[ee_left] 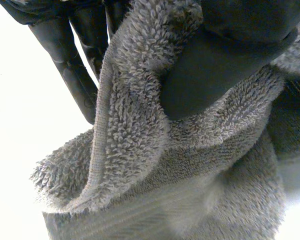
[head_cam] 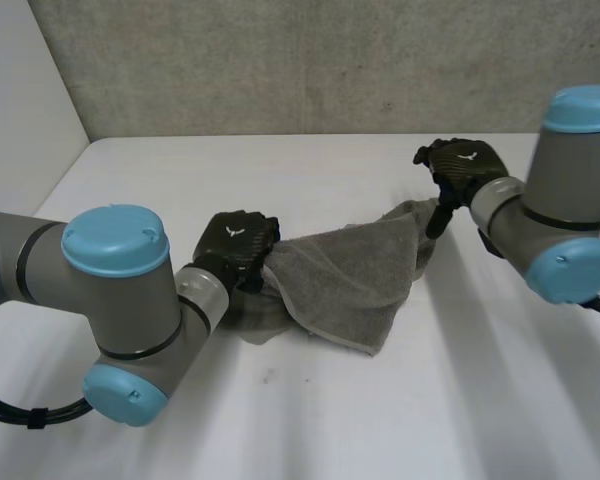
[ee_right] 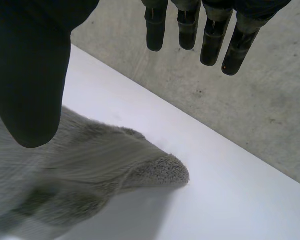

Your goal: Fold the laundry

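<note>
The white worktop (head_cam: pixel 380 420) carries a grey towel (head_cam: pixel 345 280), bunched at the centre of the frame with one side raised. The left hand (head_cam: pixel 235 245), left of centre, pinches that raised edge between thumb and fingers, probably to lift it for a fold. The right hand (head_cam: pixel 465 165), upper right, moves with fingers straight and thumb apart, holding nothing. It seems to be leaving the corner (ee_right: pixel 162 170) lying on the worktop beneath its fingertips.

White table (head_cam: pixel 330 420); grey concrete wall (head_cam: pixel 280 60) behind.
</note>
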